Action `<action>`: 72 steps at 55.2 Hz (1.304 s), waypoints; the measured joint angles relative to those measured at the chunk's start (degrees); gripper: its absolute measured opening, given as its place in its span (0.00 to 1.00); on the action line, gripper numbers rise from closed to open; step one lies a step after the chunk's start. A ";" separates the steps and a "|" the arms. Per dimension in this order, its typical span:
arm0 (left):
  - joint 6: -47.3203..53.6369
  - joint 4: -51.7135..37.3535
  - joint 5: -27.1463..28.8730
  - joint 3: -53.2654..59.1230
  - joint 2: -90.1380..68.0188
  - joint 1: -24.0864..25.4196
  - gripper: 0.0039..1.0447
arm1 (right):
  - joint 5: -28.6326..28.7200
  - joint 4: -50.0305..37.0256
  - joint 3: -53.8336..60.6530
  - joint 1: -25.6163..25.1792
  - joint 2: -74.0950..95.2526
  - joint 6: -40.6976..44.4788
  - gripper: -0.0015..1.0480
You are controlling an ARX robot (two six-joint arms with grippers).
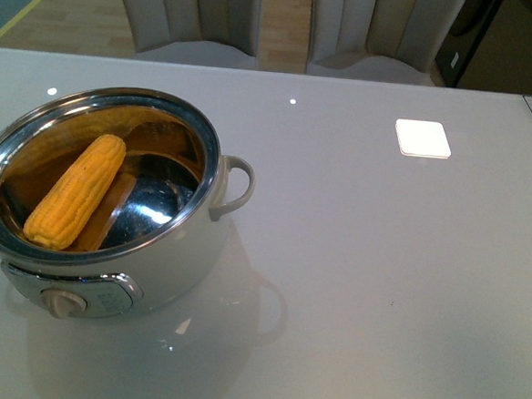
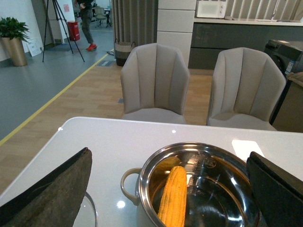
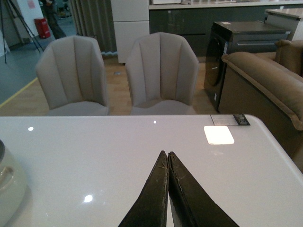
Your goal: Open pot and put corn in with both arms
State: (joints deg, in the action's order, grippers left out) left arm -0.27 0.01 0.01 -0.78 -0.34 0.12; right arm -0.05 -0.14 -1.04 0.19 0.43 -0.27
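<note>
The white pot point(image 1: 188, 265) stands open on the left of the table, with no lid on it. The yellow corn point(image 1: 77, 191) lies slanted inside its steel bowl. Neither arm shows in the front view. In the left wrist view my left gripper point(image 2: 169, 152) is open and empty, its two fingers point(image 2: 52, 189) spread wide to either side above the pot point(image 2: 142, 182) and the corn point(image 2: 173, 196). My right gripper point(image 3: 166, 153) is shut on nothing, hovering over bare table. A sliver of the pot point(image 3: 7, 182) shows at that view's edge.
A white square patch point(image 1: 423, 138) lies on the table at the far right. Two grey chairs point(image 1: 187, 16) stand behind the far edge. A thin curved metal rim point(image 2: 93, 213) lies on the table beside the pot, under the left finger.
</note>
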 joint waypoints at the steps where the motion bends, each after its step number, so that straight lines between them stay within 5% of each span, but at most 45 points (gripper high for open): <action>1: 0.00 0.00 0.00 0.00 0.00 0.00 0.93 | 0.00 0.00 0.00 0.00 0.00 0.00 0.02; 25: 0.00 0.00 0.02 0.00 0.00 0.00 0.93 | 0.00 0.04 0.00 0.00 -0.07 0.09 0.03; 49: 0.00 0.00 0.02 0.00 0.00 0.00 0.93 | 0.00 0.04 0.00 0.00 -0.07 0.07 0.91; 72: 0.02 0.00 0.02 0.00 0.00 0.00 0.93 | 0.02 0.04 0.00 0.00 -0.07 0.09 0.91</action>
State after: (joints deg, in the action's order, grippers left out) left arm -0.25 0.01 0.03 -0.78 -0.34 0.12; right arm -0.03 -0.10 -1.04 0.19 0.36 -0.19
